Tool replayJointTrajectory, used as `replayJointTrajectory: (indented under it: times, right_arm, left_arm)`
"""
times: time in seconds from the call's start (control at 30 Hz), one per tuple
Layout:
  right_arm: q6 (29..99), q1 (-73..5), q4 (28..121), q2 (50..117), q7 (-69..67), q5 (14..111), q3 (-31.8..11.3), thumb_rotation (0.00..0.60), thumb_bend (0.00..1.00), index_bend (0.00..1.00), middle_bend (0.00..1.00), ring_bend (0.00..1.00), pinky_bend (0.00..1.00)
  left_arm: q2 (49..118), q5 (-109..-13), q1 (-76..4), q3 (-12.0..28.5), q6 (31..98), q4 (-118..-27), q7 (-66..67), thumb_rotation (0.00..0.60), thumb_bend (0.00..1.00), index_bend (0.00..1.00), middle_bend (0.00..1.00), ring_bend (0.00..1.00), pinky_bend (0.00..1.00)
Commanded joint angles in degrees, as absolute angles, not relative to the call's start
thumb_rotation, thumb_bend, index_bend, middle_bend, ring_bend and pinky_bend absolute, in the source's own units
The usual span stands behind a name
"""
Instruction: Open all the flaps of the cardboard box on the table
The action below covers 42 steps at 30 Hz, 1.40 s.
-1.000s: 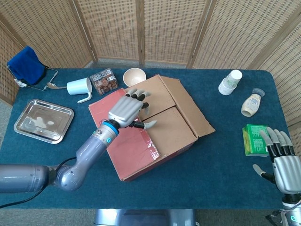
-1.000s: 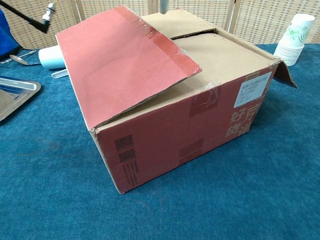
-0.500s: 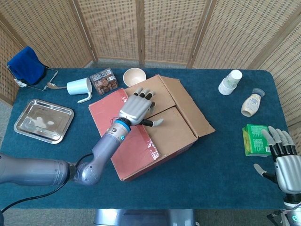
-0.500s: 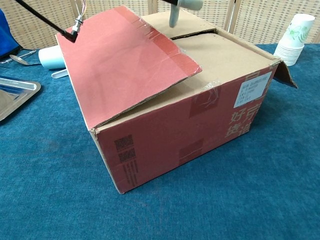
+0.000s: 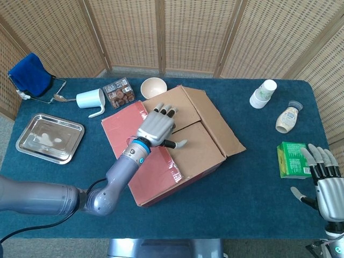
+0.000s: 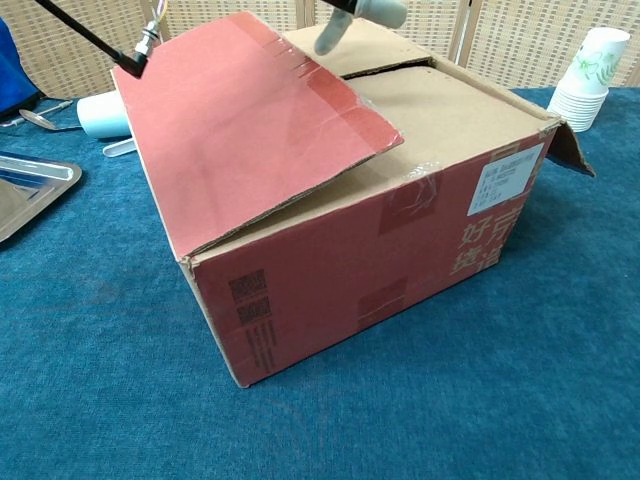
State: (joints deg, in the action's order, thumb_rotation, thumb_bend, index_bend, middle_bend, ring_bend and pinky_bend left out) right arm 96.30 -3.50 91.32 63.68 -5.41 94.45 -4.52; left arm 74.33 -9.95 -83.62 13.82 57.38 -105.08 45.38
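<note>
Cardboard is what the left hand (image 5: 156, 128) is hovering over: the box (image 5: 177, 142) is sitting in the middle of the table (image 5: 258, 177), and the hand is partly open and holding nothing, its fingers (image 5: 164, 112) reaching over the seam where the two plain inner flaps (image 5: 188, 129) meet. Over the last second this hand has been sliding to the right and sinking from above the red flap (image 5: 137, 156) toward that seam, and the arm has stayed bent at the elbow; in the chest view its thumb (image 6: 330, 35) and a fingertip are showing at the top edge. Behind and below the hand, the red flap is standing part-raised, while beyond the fingers the far brown flap (image 5: 217, 121) is already hanging outward. The inner flaps are lying closed, so the task is looking roughly half done, and the hand is probably lining up to hook one of them. Far off to the side, the right hand (image 5: 325, 185) is waiting open and empty just beside a green packet (image 5: 290, 160).
</note>
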Motion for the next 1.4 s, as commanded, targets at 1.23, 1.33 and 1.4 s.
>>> replayJointTrajectory:
  times: [1.23,1.33,1.4]
  right_arm:
    - [96.5,-3.2,91.4,63.4,-6.7,94.7,-4.9,0.600,0.06,0.00,0.00,0.00,0.00]
    - [96.5,-3.1,91.5,63.4,-6.6,94.7,-4.9,0.600,0.06,0.00,0.00,0.00,0.00]
    - [96.5,-3.1,91.6,63.4,-6.5,94.8,-4.9,0.600,0.06,0.00,0.00,0.00,0.00]
  left_arm:
    - [75.3,-14.9,-82.7,9.2,57.5,-103.2,52.4,0.134,0.00,0.71,0.11,0.00,0.00]
    - [73.2,-14.3,-82.5,8.3,56.7,-105.4,53.0,0.134,0.00,0.73,0.12,0.00,0.00]
    - [72.2,-14.0,-82.2,8.1,56.3,-106.5,52.4,0.139,0.00,0.73,0.12,0.00,0.00]
